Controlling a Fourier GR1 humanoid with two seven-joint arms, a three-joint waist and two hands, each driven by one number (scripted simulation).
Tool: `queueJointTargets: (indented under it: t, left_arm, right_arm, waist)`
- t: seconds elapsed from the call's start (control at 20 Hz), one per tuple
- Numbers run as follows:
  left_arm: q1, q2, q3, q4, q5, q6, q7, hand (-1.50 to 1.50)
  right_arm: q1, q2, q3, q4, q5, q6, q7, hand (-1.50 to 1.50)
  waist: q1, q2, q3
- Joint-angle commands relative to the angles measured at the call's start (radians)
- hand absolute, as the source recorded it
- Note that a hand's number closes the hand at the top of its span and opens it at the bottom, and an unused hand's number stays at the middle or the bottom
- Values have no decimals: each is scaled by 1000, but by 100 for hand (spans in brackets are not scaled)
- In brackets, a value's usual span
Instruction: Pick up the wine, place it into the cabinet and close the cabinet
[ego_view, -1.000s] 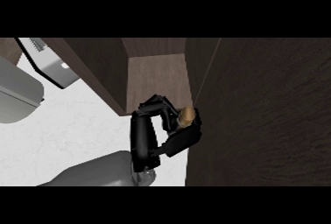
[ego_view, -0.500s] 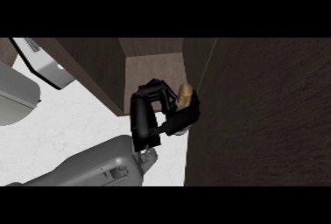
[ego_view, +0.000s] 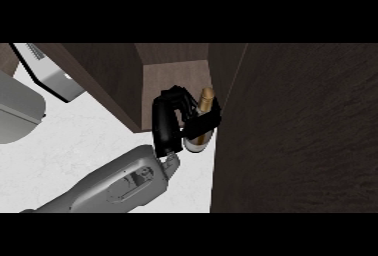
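The wine bottle (ego_view: 207, 98) is dark with a tan neck and a pale base. It stands tilted at the mouth of the open cabinet (ego_view: 173, 75), close beside the cabinet's right edge. My left hand (ego_view: 165, 125) is shut on it from the left, black fingers curled round its body and hiding most of it. The grey forearm (ego_view: 125, 182) comes in from the lower left. The cabinet door (ego_view: 295, 125) stands open as a large dark wood panel filling the right side. My right hand shows nowhere.
The cabinet's left wall (ego_view: 103, 75) is dark wood. A silver appliance (ego_view: 52, 70) and a grey rounded object (ego_view: 18, 112) sit on the white counter (ego_view: 74, 145) at the left.
My left hand has carried the bottle up and deeper toward the cabinet opening. More of the forearm now shows.
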Motion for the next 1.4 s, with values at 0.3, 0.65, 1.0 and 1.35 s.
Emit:
queueJointTargets:
  t: [0.3, 0.65, 1.0, 1.35]
  left_arm:
    - [76, -106, 136, 172, 140, -233, -295, 150]
    - [126, -148, 285, 338, 228, -412, -598, 150]
    - [64, -207, 455, 579, 311, -607, -859, 150]
    - [-99, -224, 606, 812, 377, -718, -993, 150]
  right_arm:
    - [-10, 11, 9, 19, 26, -16, 4, -150]
    - [13, -6, -39, 11, -26, -5, 3, -150]
    - [16, -8, -28, 13, -21, 7, 4, -150]
    - [1, -7, -31, 2, -42, -4, 15, -150]
  waist:
    - [23, -3, 0]
    - [18, -9, 2]
    - [15, -11, 4]
    - [7, -12, 5]
